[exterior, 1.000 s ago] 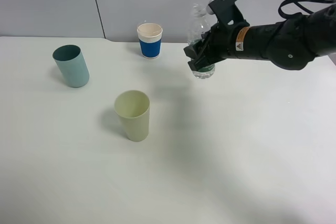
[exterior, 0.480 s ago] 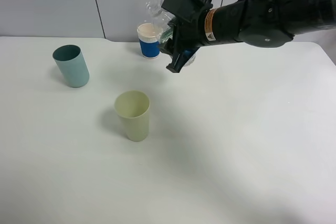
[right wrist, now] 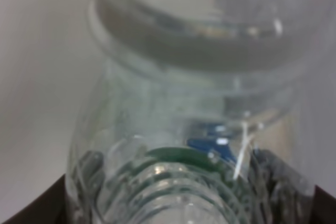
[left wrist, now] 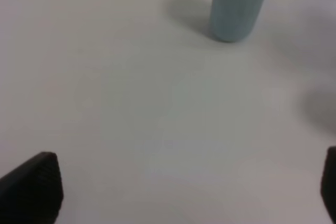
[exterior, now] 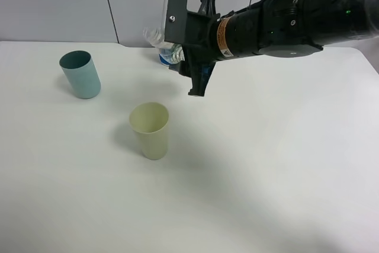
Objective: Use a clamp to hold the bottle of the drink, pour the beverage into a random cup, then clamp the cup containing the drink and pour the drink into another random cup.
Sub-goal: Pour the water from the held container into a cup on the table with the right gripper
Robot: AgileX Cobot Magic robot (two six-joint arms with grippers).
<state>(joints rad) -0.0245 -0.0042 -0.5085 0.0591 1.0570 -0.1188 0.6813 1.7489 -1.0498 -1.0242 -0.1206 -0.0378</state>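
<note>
My right gripper [exterior: 185, 51] is shut on the clear bottle [exterior: 159, 41], held in the air and tipped over, its open neck pointing left. In the right wrist view the bottle [right wrist: 173, 129] fills the frame between the dark fingers [right wrist: 294, 195]. The beverage inside is clear and I cannot tell its level; no stream shows. The pale yellow-green cup [exterior: 150, 130] stands upright on the table, nearer the front than the bottle's mouth and below it. The teal cup [exterior: 80, 74] stands at the far left, also in the left wrist view [left wrist: 239, 3]. My left gripper [left wrist: 184, 190] is open over bare table.
A white paper cup with a blue sleeve [exterior: 165, 58] stands at the back, mostly hidden behind the bottle and gripper. The bulky black right arm [exterior: 284, 22] stretches in from the right above the white table [exterior: 266, 164]. A grey wall lies behind.
The right arm has swung left with the bottle and rolled, tipping it from nearly upright to lying over with its neck to the left. The cups have not moved.
</note>
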